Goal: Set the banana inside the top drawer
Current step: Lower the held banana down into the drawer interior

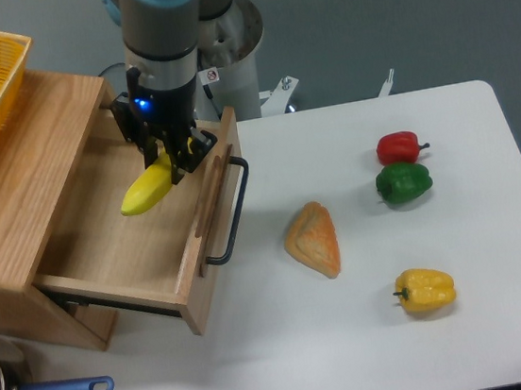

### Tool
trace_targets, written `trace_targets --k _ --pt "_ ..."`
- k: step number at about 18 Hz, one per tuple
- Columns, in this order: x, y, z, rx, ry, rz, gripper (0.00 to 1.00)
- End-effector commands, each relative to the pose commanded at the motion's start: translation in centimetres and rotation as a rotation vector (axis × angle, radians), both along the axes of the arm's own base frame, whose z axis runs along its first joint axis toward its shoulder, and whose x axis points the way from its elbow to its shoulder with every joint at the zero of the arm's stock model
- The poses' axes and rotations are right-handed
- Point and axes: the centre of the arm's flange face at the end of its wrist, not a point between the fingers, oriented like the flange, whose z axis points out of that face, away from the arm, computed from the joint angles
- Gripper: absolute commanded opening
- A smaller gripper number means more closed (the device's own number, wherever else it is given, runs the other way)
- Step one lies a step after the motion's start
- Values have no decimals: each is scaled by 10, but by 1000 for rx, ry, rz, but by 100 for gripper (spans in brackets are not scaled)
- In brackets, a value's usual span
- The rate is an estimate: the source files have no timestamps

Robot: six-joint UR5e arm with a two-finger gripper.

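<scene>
While clamped in the claw (167,159), banana (146,190) juts down-left below its fingers, over the open top drawer (113,234).

A: Where does the arm stand?

B: It comes down from the top edge of the view, its grey wrist nearly upright with a light-blue joint cap above, right over the open drawer (104,235), toward the drawer's back half.

A: And the tool (163,163)?

B: It points straight down, black, a blue light glowing on its body. Its two fingers are closed on the middle of the banana (147,187), which hangs tilted, one end lower and toward the drawer's left side.

A: Touching the drawer?

B: I cannot tell; the tool sits just inside the front panel.
</scene>
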Motion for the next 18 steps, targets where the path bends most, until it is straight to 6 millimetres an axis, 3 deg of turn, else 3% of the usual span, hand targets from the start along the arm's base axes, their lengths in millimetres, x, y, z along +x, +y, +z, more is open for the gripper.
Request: trace_targets --k 7,18 --pt "18 26 -13 3 4 36 38" --pt "22 35 -28 -33 15 16 38"
